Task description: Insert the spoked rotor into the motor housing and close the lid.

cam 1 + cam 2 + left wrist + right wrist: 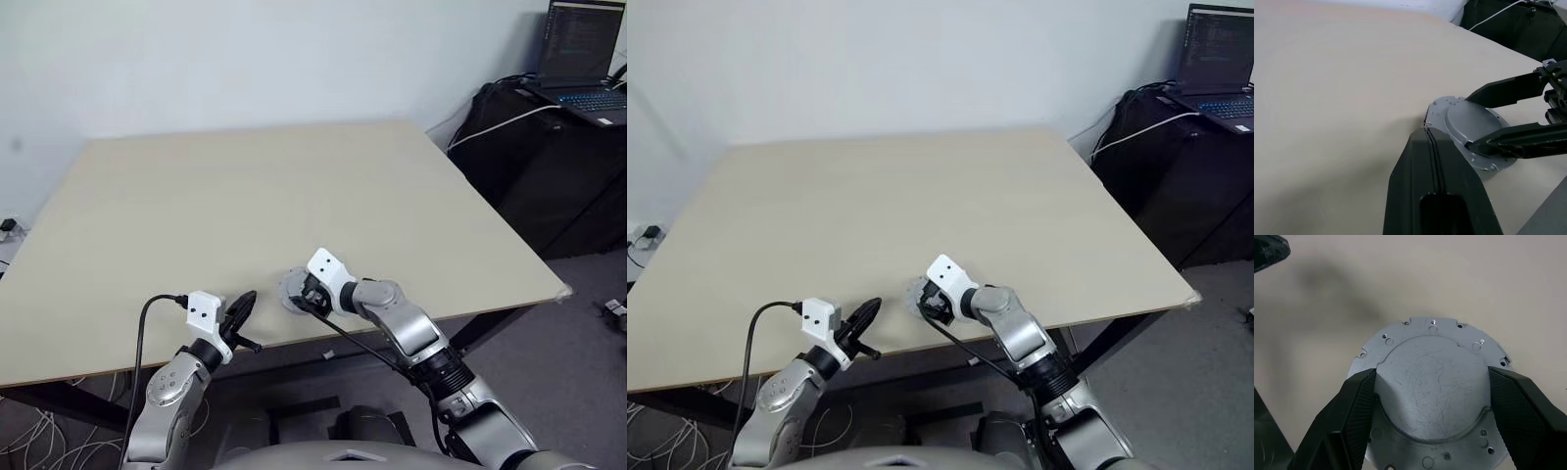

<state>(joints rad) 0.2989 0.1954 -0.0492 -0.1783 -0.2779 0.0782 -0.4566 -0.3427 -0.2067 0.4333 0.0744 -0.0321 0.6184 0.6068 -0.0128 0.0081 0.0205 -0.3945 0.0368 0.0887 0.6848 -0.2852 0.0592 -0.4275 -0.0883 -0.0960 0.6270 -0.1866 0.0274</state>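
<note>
Lid (1432,387) sits flat on the counter (294,196); right end effector (1432,401) is clamped across it, so press evenly. Left end effector (241,311) is together, idle beside.

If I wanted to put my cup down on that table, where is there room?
Nearly everywhere: the table is bare from the far edge by the wall down to mid-table. Only the near edge is crowded, where the right gripper straddles the lid beside the shut left gripper.

A pale wooden table (294,186) bears the lid (1432,382) near its front edge.
</note>
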